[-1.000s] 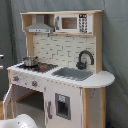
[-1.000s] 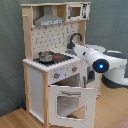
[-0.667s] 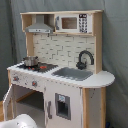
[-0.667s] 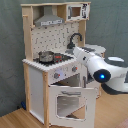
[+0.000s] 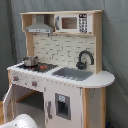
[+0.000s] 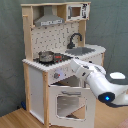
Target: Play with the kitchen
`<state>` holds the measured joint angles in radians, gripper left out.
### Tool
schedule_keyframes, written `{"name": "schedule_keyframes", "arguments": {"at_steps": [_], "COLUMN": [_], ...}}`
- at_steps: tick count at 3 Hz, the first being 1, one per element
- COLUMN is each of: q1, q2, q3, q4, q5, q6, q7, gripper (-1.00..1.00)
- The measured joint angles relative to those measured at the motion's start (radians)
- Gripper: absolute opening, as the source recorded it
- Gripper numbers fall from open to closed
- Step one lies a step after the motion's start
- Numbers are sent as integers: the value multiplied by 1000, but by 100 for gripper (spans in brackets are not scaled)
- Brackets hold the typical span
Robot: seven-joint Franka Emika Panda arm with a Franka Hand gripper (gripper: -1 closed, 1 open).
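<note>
In the first exterior view, the kitchen (image 5: 98, 80) is seen standing upright against a grey backdrop and filling most of the picture. Little change from a second ago is noted here: the oven door (image 5: 7, 102) is held open at the first exterior view's lower left, and a small pot (image 5: 30, 61) is left on the stovetop. Only a pale rounded part of the arm (image 5: 22, 121) is caught at the bottom edge. The gripper is not shown in this view.

In the second exterior view, the change is clearer. The arm (image 6: 95, 77) has been lowered over the last second, its blue-lit joint now sitting well below the counter, while its far end is kept up by the knob panel, just above the oven door (image 6: 67, 105). This is judged to be play at the oven front under way, with the door partly pulled out. The gripper (image 6: 75, 65) is pointed away from the camera and merges with the white front, so whether it is open, closed or gripping anything cannot be told. The kitchen's foot is cut off below.
</note>
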<state>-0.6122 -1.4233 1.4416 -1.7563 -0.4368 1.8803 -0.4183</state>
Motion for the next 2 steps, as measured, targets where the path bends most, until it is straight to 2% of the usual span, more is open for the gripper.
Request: {"name": "schedule_keyframes", "arguments": {"at_steps": [2], "q1": [4], "q2": [-67], "q3": [8], "q4": [5], "q5": [0], "q6": [206], "q7": [45], "gripper": [100]}}
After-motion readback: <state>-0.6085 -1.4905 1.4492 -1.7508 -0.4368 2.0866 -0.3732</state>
